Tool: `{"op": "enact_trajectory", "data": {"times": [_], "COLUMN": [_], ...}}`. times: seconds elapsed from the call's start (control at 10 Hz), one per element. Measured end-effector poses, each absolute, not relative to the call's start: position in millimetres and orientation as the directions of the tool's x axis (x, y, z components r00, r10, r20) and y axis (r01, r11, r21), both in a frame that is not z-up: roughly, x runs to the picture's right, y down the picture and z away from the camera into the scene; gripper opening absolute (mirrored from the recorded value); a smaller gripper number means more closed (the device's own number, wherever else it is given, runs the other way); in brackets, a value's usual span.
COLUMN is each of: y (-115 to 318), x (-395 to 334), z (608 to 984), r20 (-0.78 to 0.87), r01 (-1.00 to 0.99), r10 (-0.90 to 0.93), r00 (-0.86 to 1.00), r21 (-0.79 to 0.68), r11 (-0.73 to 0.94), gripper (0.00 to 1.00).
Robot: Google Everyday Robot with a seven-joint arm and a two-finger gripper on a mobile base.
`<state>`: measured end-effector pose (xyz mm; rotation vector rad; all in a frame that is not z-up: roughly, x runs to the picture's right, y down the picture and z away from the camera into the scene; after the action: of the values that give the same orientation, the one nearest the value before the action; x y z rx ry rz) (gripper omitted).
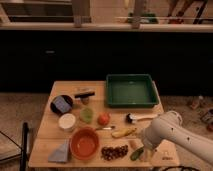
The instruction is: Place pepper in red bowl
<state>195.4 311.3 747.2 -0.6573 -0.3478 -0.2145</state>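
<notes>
The pepper [136, 154] is a small dark-green piece lying on the wooden table [50, 131] near its front edge, right of the middle. My gripper [143, 149] is down at the pepper's right end, at the tip of the white arm [172, 134] that reaches in from the right and partly covers it. The red bowl [84, 144] stands empty at the front left of the table, about a hand's width left of the pepper, with dark grapes [114, 152] between them.
A green tray [131, 90] stands at the back right. A dark bowl [61, 104], a white bowl [67, 121], a pale green item [86, 115], a red fruit [103, 119], a yellow banana [123, 132], a white-handled brush [140, 117] and a grey-blue cloth [60, 151] lie on the table.
</notes>
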Motion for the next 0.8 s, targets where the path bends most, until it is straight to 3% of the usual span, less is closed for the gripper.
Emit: {"op": "enact_trajectory", "data": {"times": [0.8], "y": [329.3], "x": [201.7], "z": [749.2], "r20": [0.451], "r01": [0.331], "r10": [-0.059], "r00": [0.891], "r21": [-0.555], "r11": [0.763], "gripper": [0.05]}}
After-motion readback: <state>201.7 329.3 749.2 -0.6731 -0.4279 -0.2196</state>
